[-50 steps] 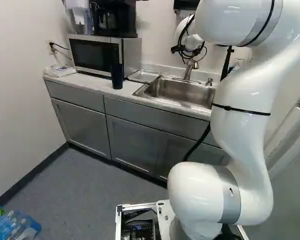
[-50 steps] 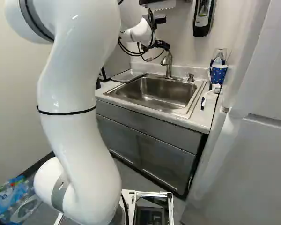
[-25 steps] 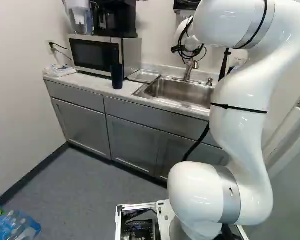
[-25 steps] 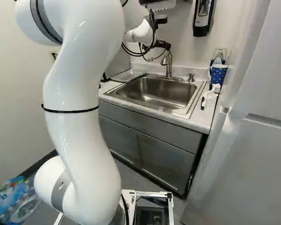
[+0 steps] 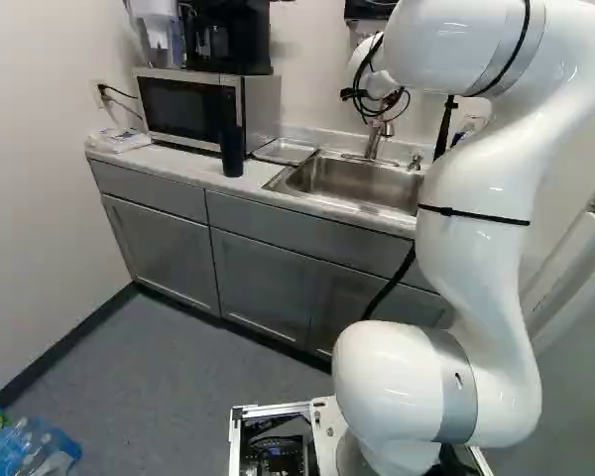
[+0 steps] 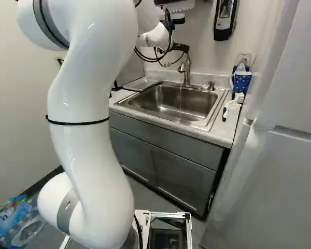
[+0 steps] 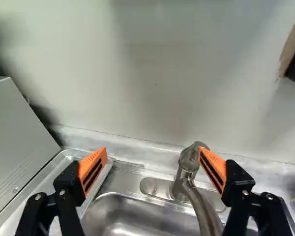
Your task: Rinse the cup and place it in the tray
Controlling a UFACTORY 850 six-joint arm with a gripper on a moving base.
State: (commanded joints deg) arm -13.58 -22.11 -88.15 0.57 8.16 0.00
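The black, orange-padded end effector (image 7: 152, 150) stands wide open and empty beside the curved silver metal faucet (image 7: 202, 207), with the upright, handled blue dotted mug (image 6: 242, 82), probably the cup meant, toward one o'clock, twelve being straight ahead of the base.

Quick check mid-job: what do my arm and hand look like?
The arm is glossy white and rounded, with grey bands, a thin black strap and black cables near the wrist. The hand is black, two-fingered, with orange pads striped black.
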